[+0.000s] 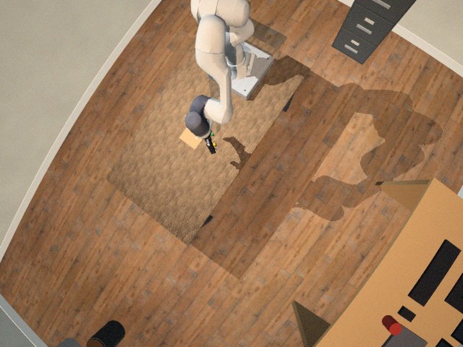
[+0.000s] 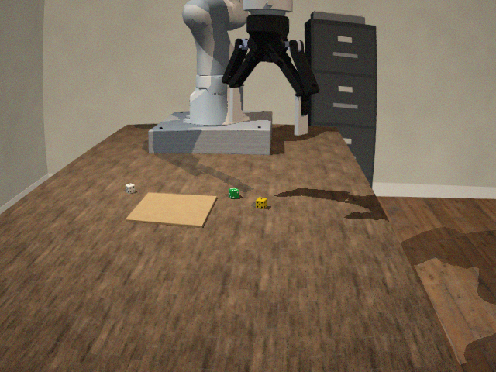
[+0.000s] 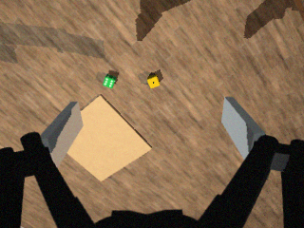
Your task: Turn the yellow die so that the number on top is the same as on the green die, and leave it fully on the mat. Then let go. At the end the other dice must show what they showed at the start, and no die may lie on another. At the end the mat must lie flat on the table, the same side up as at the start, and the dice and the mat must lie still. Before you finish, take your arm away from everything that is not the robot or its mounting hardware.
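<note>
1. Gripper (image 1: 212, 146) (image 2: 267, 105) (image 3: 151, 111) hovers wide open, holding 0 dice.
2. Yellow die (image 1: 214, 144) (image 2: 261, 203) (image 3: 153, 82) sits off the mat (image 1: 189, 138) (image 2: 172, 209) (image 3: 106, 138), showing 1.
3. Probably pre-grasp; next, descend and grip it for turning.

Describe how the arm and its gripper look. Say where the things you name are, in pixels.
The arm (image 1: 213, 35) (image 2: 211, 39) is smooth, rounded and whitish, with dark grey caps near the wrist in the top view. The gripper (image 1: 212, 149) (image 2: 268, 101) (image 3: 151, 111) is black, with angular linkages and flat, pale grey finger pads (image 2: 301, 120).

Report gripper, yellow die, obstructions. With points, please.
Gripper (image 2: 267, 108) (image 3: 151, 111) open, raised. Yellow die (image 2: 261, 203) (image 3: 153, 82) off mat (image 2: 172, 208) (image 3: 106, 138), one pip up. Green die (image 2: 233, 193) (image 3: 109, 82) nearby, not touching.
</note>
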Tool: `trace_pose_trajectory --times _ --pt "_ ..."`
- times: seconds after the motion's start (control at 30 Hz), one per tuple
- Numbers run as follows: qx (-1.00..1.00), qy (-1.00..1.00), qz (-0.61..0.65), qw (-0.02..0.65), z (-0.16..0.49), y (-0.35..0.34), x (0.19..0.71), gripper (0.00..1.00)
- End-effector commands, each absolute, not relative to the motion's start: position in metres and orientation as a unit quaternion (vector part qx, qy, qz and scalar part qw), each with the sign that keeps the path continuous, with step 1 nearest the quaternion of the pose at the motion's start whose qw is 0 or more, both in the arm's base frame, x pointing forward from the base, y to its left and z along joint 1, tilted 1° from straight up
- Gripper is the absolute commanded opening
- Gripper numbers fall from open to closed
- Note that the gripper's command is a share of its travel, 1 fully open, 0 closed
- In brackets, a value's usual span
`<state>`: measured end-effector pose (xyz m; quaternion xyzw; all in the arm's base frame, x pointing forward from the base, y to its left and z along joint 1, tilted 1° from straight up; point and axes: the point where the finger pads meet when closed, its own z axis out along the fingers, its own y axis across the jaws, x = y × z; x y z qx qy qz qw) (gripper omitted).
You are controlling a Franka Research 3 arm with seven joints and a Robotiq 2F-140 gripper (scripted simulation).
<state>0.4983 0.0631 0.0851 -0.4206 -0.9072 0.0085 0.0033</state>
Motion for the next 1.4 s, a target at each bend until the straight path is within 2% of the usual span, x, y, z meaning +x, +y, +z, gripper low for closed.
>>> trace_pose_trajectory --times 0.0,0.33,1.37 --pt "-0.340 -0.940 0.006 0.003 0.0839 0.0617 0.5021 1.00" --pt "-0.274 -0.962 0.005 0.003 0.0797 0.0568 0.5060 1.00" --pt "-0.274 -0.962 0.005 0.003 0.0797 0.0568 0.5060 1.00"
